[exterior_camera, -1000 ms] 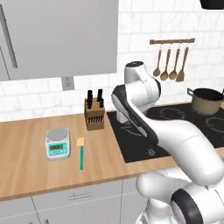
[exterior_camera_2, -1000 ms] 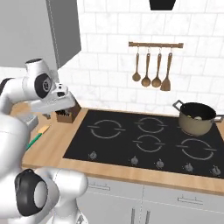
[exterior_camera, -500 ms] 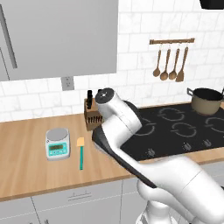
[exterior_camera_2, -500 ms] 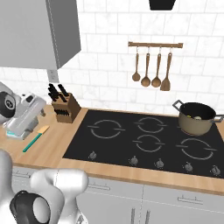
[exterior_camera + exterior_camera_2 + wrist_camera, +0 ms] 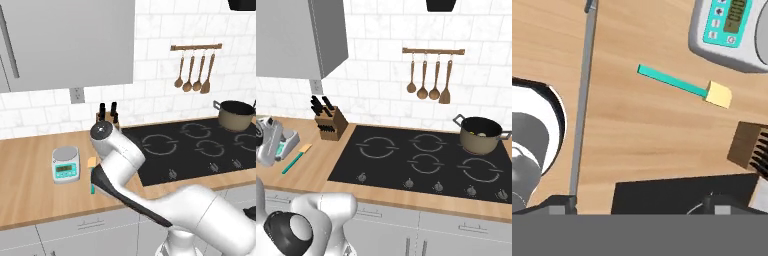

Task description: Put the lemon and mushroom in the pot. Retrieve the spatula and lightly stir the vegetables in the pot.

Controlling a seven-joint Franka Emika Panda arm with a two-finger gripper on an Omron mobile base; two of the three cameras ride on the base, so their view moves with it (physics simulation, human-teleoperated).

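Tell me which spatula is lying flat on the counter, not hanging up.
The teal-handled spatula with the tan blade, lying on the wooden counter beside the kitchen scale. The brown wooden spatula hangs from the wall rail.

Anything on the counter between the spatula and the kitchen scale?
Nothing: in the hand view, bare wood separates the spatula from the kitchen scale.

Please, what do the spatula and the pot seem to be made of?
The spatula looks like smooth plastic or silicone: an even teal handle and a flat tan blade, no grain visible. The pot looks like brushed metal: tan-brown walls, dark rim, dark side handles. Both are rendered, so this is a guess.
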